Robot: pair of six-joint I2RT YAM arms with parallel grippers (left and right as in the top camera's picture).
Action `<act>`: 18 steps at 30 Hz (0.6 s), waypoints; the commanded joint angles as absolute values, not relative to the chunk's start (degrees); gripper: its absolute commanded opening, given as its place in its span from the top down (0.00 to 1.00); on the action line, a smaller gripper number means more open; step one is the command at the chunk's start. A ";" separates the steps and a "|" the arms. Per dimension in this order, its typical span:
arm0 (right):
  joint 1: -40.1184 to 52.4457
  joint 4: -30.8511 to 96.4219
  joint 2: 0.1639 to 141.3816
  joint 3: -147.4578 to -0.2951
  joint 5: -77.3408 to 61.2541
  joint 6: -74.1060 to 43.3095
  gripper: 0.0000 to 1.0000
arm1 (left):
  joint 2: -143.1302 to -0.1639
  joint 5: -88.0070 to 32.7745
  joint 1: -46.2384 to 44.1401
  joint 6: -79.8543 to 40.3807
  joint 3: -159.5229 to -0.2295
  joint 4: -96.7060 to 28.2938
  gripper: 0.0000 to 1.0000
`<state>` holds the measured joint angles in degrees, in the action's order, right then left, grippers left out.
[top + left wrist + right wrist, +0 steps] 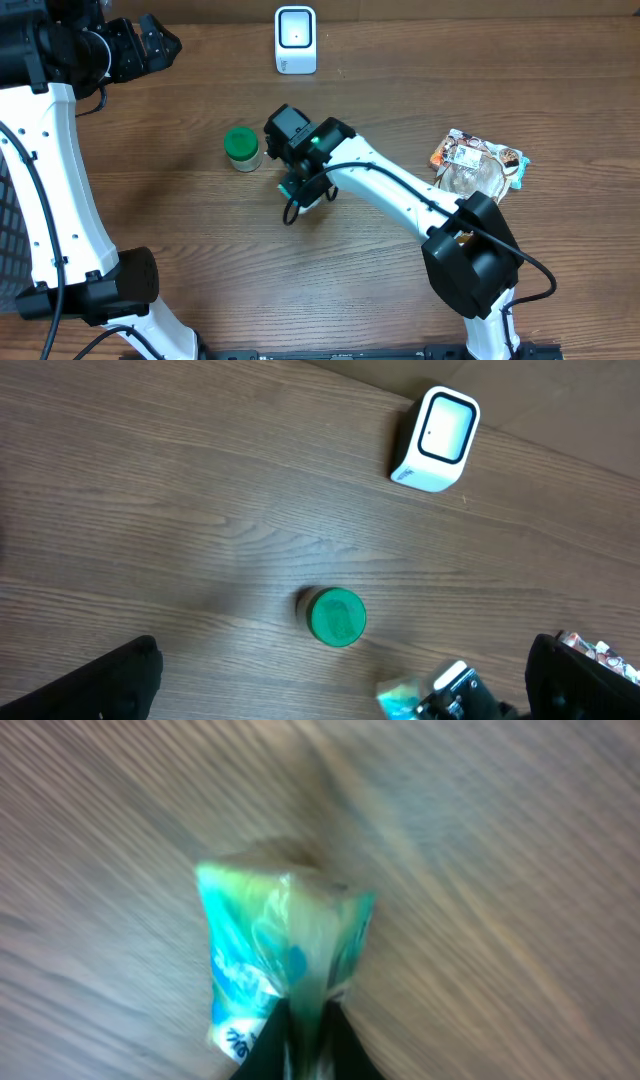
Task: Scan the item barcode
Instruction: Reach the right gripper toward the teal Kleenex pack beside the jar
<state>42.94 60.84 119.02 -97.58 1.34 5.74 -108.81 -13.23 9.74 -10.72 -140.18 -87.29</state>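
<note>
Here, right fingers [262,1060] pinch the teal packet's [285,960] edge — scanner [295,40] well apart.

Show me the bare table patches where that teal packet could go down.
Bare wood lies between the scanner and the snack bag, and left of the green-lidded jar toward the left arm. Crowded: jar, right gripper and teal packet sit close.

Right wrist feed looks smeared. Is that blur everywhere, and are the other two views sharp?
Right wrist: heavy blur, the table grain streaked, the teal packet pinched in the right gripper soft, its print unreadable. Overhead: sharp and evenly lit, the scanner window glaring white. Left wrist: sharp on the green-lidded jar, with a faint shadow to its left.
</note>
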 commanded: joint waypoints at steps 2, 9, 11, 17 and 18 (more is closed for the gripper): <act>38.63 59.75 118.30 -97.56 1.19 13.96 0.49 | -108.68 -13.08 9.63 -10.90 -140.25 -87.15 0.00; 36.25 59.00 118.30 -97.56 -19.38 -2.46 0.45 | -108.68 -13.08 9.63 -10.90 -140.25 -87.18 0.00; 36.32 57.39 118.48 -97.49 -28.36 -5.61 0.74 | -108.68 -13.10 9.63 -10.90 -140.25 -87.15 0.00; 39.46 51.05 119.87 -95.83 -16.88 -27.07 0.96 | -108.68 -13.08 9.63 -10.90 -140.25 -87.15 0.00; 39.72 50.72 119.90 -94.91 -14.68 -29.54 0.96 | -108.68 -13.08 9.69 -10.90 -140.25 -87.15 0.00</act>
